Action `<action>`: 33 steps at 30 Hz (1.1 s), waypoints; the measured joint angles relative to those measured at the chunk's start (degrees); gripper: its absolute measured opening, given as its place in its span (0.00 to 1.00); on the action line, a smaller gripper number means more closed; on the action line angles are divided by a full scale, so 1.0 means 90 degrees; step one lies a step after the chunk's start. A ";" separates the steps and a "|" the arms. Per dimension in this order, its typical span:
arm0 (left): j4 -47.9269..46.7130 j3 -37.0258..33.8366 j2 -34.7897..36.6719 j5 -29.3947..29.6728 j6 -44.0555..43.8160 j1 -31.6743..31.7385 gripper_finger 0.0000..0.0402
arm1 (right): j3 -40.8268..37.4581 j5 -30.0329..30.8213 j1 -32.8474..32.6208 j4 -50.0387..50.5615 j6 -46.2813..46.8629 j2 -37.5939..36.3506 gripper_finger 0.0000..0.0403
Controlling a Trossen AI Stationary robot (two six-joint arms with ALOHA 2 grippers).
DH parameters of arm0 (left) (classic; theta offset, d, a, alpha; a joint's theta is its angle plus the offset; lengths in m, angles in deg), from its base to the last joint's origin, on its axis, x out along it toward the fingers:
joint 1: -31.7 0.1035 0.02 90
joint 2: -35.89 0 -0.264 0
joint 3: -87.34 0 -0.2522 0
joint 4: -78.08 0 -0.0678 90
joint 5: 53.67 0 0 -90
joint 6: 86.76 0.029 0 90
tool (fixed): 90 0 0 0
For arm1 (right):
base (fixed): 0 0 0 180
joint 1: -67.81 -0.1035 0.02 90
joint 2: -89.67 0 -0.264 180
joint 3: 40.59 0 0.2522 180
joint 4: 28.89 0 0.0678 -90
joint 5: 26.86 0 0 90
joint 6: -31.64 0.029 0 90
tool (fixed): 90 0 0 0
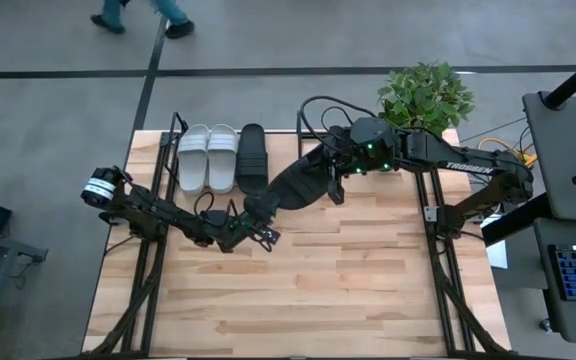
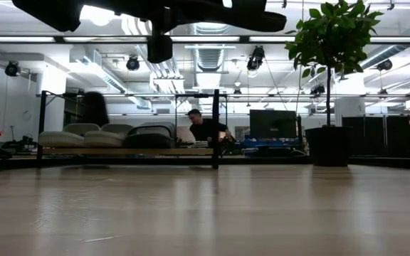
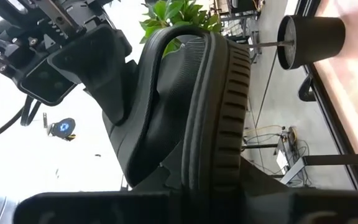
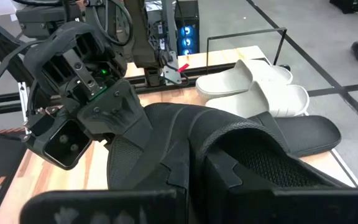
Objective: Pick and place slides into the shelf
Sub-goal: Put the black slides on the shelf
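grey floor (image 1: 298,40), potted plant (image 1: 426,96), bright ceiling lights (image 2: 98,14), monitors beyond.

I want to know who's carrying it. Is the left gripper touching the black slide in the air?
Touching. The right wrist view shows the left gripper clamped on the end of the black slide.

The left gripper (image 1: 261,208) and right gripper (image 1: 330,172) face each other above the table, arms stretched inward, each clamped on one end of a black slide (image 1: 293,186).
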 joint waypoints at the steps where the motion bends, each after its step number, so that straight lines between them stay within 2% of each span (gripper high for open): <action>1: -0.0002 0.0000 0.0001 0.0017 -0.0005 0.0000 0.06 | 0.0000 0.0001 0.0000 -0.0005 0.0000 0.0000 0.03; 12: 0.0051 0.0017 0.0002 0.0365 -0.0018 -0.0002 0.06 | -0.0002 0.0016 0.0000 -0.0154 -0.0073 0.0001 0.03; 22: 0.0100 0.0024 0.0002 0.0450 -0.0020 0.0007 0.06 | -0.0003 0.0450 -0.0007 -0.0094 -0.0298 -0.0068 0.04; 25: 0.0137 0.0024 0.0002 0.0517 -0.0057 0.0007 0.06 | 0.0048 0.0514 -0.0007 -0.0051 -0.0335 -0.0079 0.09; 28: 0.0226 0.0016 0.0006 0.0926 -0.0170 0.0010 0.06 | 0.0137 0.0577 0.0004 0.0149 -0.0423 -0.0147 0.17; 33: 0.0546 0.0015 0.0024 0.1242 -0.0138 0.0005 0.06 | 0.0233 0.0743 -0.0004 0.0250 -0.0354 -0.0186 0.31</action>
